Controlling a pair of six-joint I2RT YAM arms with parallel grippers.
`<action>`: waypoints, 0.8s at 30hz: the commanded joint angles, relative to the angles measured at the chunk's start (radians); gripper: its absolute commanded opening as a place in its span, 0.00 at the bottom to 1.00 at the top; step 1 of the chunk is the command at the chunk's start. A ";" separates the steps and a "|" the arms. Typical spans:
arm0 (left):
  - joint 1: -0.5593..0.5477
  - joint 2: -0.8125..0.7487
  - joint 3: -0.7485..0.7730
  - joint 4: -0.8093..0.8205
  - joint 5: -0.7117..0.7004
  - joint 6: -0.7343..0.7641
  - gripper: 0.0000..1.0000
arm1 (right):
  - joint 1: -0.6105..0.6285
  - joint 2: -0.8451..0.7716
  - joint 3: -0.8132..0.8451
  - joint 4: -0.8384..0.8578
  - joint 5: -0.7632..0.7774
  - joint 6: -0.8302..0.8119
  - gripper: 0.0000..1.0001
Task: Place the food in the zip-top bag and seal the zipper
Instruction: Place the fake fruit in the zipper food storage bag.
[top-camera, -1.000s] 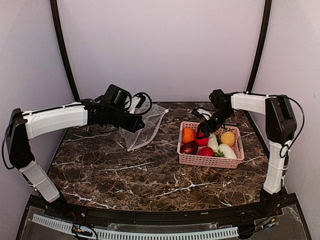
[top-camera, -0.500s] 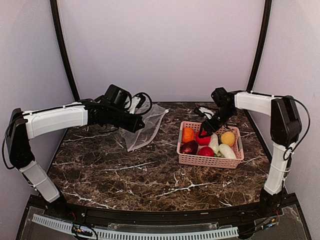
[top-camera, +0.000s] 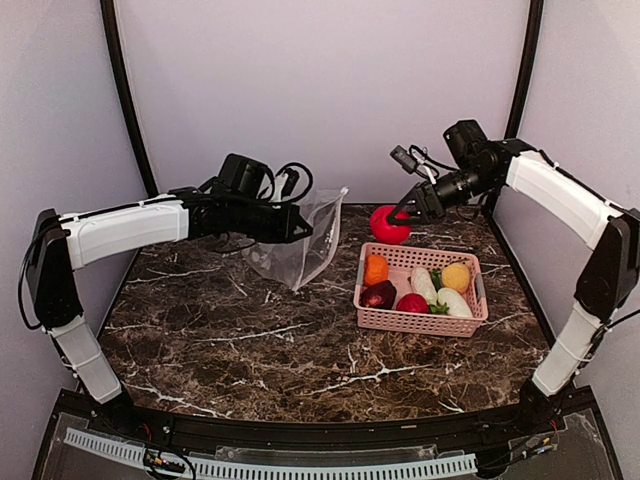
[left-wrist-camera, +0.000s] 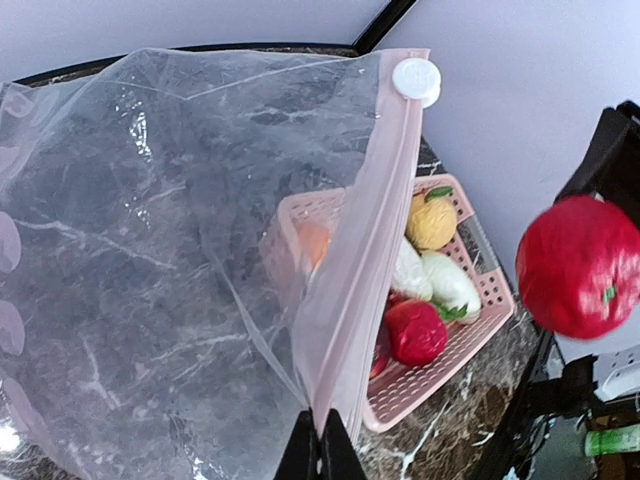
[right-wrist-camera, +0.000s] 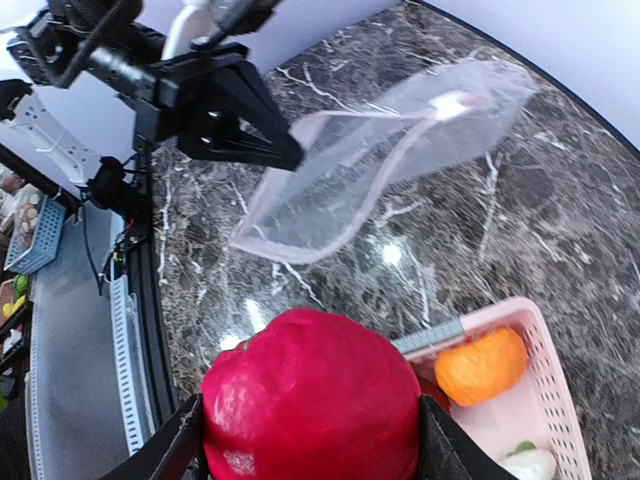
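My left gripper (top-camera: 300, 226) is shut on the mouth edge of the clear zip-top bag (top-camera: 300, 250) and holds it up off the table. In the left wrist view (left-wrist-camera: 322, 448) the jaws pinch the pinkish zipper (left-wrist-camera: 370, 220), with its white slider (left-wrist-camera: 416, 79) at the far end. My right gripper (top-camera: 402, 218) is shut on a red fruit (top-camera: 388, 225) and holds it in the air above the basket's back edge; the fruit fills the lower middle of the right wrist view (right-wrist-camera: 312, 398). More food lies in the pink basket (top-camera: 375, 318): orange (top-camera: 376, 269), maroon (top-camera: 379, 295), red (top-camera: 412, 303), white-green (top-camera: 425, 285) and yellow (top-camera: 456, 276) pieces.
The table is dark marble (top-camera: 250, 350) with curved black frame posts (top-camera: 125, 100) at the back corners. A cable loop (top-camera: 290, 183) hangs off the left wrist. The bag's mouth (right-wrist-camera: 330, 180) hangs left of the basket.
My right gripper took the red fruit out of the basket and rose up and back with it. My left gripper moved the bag slightly up and right.
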 joint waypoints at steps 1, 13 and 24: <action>-0.002 0.061 0.059 0.106 0.078 -0.167 0.01 | 0.083 0.072 0.129 -0.004 -0.139 0.043 0.54; -0.013 0.048 0.200 0.028 0.085 -0.167 0.01 | 0.182 0.246 0.342 0.136 -0.117 0.188 0.54; -0.032 -0.034 0.180 -0.020 0.072 -0.142 0.01 | 0.180 0.252 0.300 0.237 0.067 0.225 0.54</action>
